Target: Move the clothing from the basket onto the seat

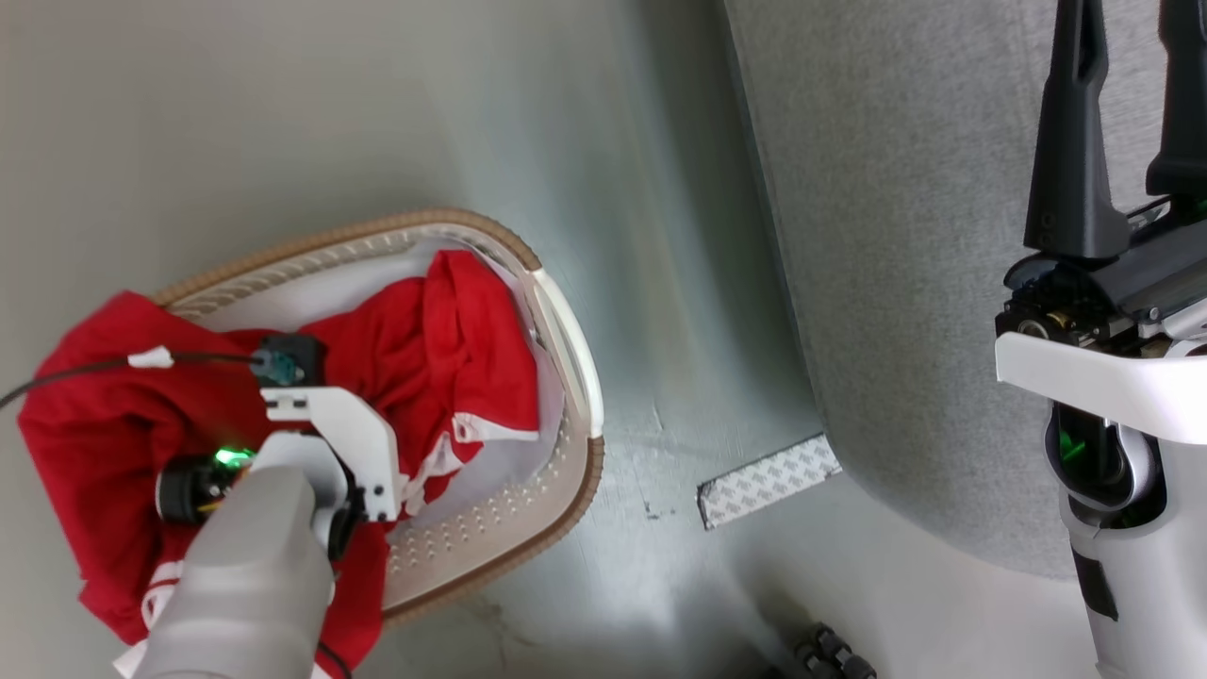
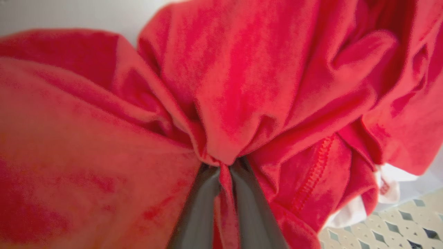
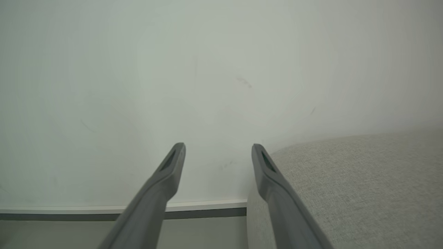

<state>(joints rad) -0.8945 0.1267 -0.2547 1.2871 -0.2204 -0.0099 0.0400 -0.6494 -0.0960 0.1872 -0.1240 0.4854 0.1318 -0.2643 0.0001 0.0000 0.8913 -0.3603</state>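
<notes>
Inside the oval white perforated plastic basket (image 1: 577, 351), spilling over its left rim, lay the bright red soft garment (image 1: 443, 349), a fold pinched by the left tool (image 2: 225, 165). Right of the basket, the right tool (image 3: 218, 150) stood spread by the light-grey fabric seat (image 1: 896, 236).

Red clothing (image 1: 471, 349), light-grey seat (image 1: 896, 236)

One red garment (image 1: 453, 349) lies in one basket (image 1: 575, 349), spilling over its left rim. One white tag (image 1: 151, 358) shows on the garment. One grey seat (image 1: 896, 236) stands right of the basket, and one patterned strip (image 1: 768, 479) lies just right of the basket. Two claws: the left claw (image 2: 225, 166) at the basket, the right claw (image 3: 218, 148) well right of it. Each has two dark fingers (image 3: 166, 176).
</notes>
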